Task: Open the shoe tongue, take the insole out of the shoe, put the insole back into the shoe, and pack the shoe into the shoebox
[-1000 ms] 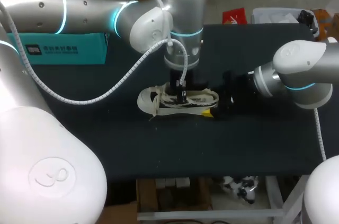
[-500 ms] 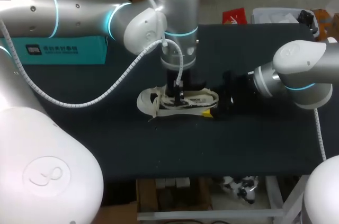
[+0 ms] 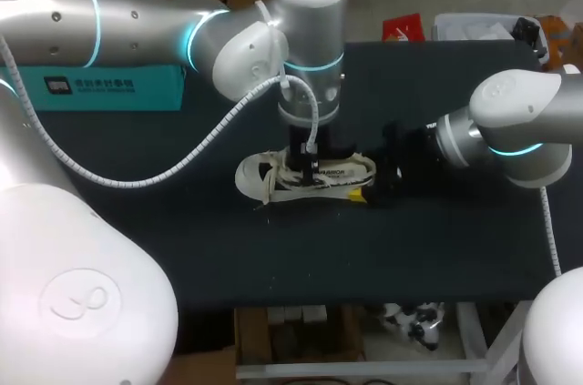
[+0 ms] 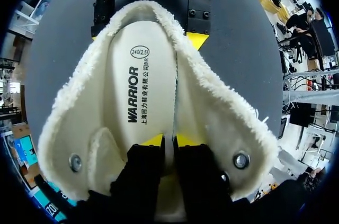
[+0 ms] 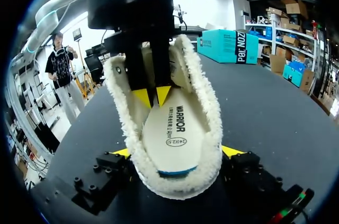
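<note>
Insole (image 4: 140, 86) sits inside shoe (image 3: 260, 171), mid-table, well apart from shoebox (image 3: 109, 85). L gripper (image 4: 169, 140) is pinched on the insole's edge; R gripper (image 5: 176, 151) clamps the heel. Since 1 s ago L wrist nudged toward shoebox, then partway back. Insole print now shows, so pull-out prob. starting.

Even overhead room light fills my head view: the dark table (image 3: 182, 221) soaks it up and stays nearly black, while the white left arm (image 3: 137, 12) shows soft glare. The shoe (image 3: 273, 176) throws hardly any shadow. In the right wrist view, ceiling light burns out bright behind the left hand (image 5: 151, 96). The left wrist view shows the insole (image 4: 140, 91) brightly lit, and straight lines bow near the rim.
</note>
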Available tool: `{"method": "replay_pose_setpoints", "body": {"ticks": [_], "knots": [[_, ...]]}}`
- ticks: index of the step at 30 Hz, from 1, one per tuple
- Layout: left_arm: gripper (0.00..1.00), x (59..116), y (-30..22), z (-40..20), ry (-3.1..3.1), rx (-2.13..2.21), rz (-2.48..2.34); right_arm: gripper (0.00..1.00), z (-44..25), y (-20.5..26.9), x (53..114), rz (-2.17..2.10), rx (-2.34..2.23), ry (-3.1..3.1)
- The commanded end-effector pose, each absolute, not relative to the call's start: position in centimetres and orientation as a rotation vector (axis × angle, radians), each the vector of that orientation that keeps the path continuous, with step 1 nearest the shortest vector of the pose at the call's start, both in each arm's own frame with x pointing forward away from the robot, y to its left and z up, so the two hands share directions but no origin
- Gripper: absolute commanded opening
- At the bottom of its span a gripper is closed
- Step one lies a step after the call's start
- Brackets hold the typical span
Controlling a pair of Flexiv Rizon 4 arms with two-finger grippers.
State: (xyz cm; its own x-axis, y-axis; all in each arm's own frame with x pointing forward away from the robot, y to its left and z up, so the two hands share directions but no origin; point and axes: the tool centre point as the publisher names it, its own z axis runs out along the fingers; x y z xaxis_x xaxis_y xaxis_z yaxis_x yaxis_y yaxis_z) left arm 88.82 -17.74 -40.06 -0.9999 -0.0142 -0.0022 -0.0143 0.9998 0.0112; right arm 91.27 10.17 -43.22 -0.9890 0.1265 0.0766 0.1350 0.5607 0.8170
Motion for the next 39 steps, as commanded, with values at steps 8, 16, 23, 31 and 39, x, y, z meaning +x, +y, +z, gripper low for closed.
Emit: {"method": "replay_pose_setpoints", "body": {"ticks": [8,16,23,31,39], "knots": [[0.08,88.0,-17.4,-46.0,3.010,-0.103,0.023,0.00,-43.7,10.1,91.5,-1.452,-0.235,-2.767],[0.11,90.4,-16.9,-48.8,2.935,-0.083,-0.003,0.00,-43.7,10.1,91.5,-1.452,-0.235,-2.767],[0.13,92.9,-16.8,-49.9,2.887,-0.060,-0.012,0.00,-43.7,10.1,91.5,-1.452,-0.235,-2.767],[0.15,95.6,-16.9,-50.3,2.837,-0.045,-0.015,0.00,-43.7,10.1,91.5,-1.452,-0.235,-2.767],[0.16,98.0,-17.2,-51.3,2.824,-0.039,-0.023,0.00,-43.7,10.1,91.5,-1.452,-0.235,-2.767]]}}
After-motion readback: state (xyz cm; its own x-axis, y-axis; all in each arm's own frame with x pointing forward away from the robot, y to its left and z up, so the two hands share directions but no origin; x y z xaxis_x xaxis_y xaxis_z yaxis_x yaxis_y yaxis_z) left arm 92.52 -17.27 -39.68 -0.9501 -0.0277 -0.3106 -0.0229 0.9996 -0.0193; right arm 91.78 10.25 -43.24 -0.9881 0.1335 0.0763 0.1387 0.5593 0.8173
